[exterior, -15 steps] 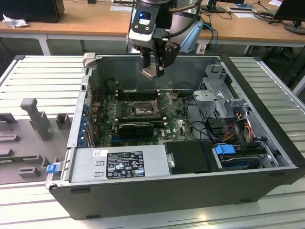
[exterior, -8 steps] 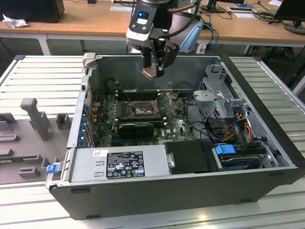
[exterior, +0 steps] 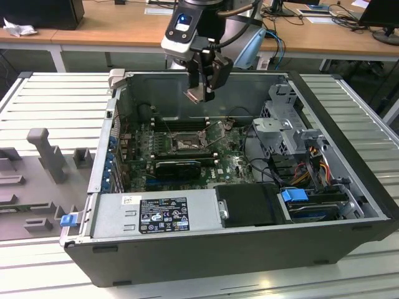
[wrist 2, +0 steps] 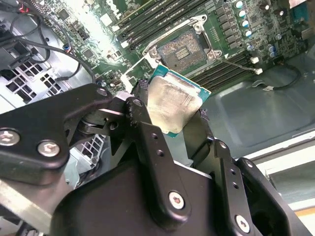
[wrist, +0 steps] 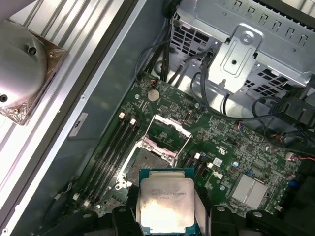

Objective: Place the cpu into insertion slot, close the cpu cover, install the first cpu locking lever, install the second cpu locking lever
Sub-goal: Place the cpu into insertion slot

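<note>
The open computer case (exterior: 249, 249) lies on its side on a slatted table (exterior: 56, 99), with its green motherboard (exterior: 230, 163) facing up. The gripper (exterior: 202, 92) hangs in front of the case's far wall, well clear of the board. Its jaws are closed partway onto two opposite edges of the cpu (exterior: 194, 94). In both wrist views the insertion slot (wrist 2: 181, 48) (wrist: 147, 160) sits bare on the board, with the cpu cover (wrist: 173, 125) swung up beside it. The cpu (wrist 2: 172, 105) (wrist: 166, 204) is not quite square, so one pair of sides is the longer. Its pale metal top faces the wrist cameras, with a green rim showing around it. In the exterior view it sits tilted between the fingers, apart from the slot.
</note>
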`<state>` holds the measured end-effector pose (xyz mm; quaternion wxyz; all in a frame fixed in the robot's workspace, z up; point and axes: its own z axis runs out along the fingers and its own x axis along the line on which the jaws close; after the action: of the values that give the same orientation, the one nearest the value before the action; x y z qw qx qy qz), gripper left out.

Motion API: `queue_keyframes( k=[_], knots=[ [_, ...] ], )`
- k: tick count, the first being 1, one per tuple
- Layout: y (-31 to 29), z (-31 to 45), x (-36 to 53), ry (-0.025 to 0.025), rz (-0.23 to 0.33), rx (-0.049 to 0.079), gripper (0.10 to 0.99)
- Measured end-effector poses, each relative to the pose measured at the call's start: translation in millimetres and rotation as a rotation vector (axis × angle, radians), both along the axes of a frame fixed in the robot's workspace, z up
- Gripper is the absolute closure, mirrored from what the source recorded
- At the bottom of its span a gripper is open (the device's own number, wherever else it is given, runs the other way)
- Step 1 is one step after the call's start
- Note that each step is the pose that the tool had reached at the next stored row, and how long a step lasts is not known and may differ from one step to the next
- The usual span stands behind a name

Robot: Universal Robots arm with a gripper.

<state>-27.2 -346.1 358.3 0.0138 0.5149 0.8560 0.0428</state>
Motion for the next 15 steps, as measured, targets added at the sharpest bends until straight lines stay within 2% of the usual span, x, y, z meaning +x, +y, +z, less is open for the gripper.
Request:
queue_keyframes(
  k=[15],
  knots=[
    [0.0, -0.1, 0.0, -0.0001, -0.098, 0.000, 0.561]
  ],
)
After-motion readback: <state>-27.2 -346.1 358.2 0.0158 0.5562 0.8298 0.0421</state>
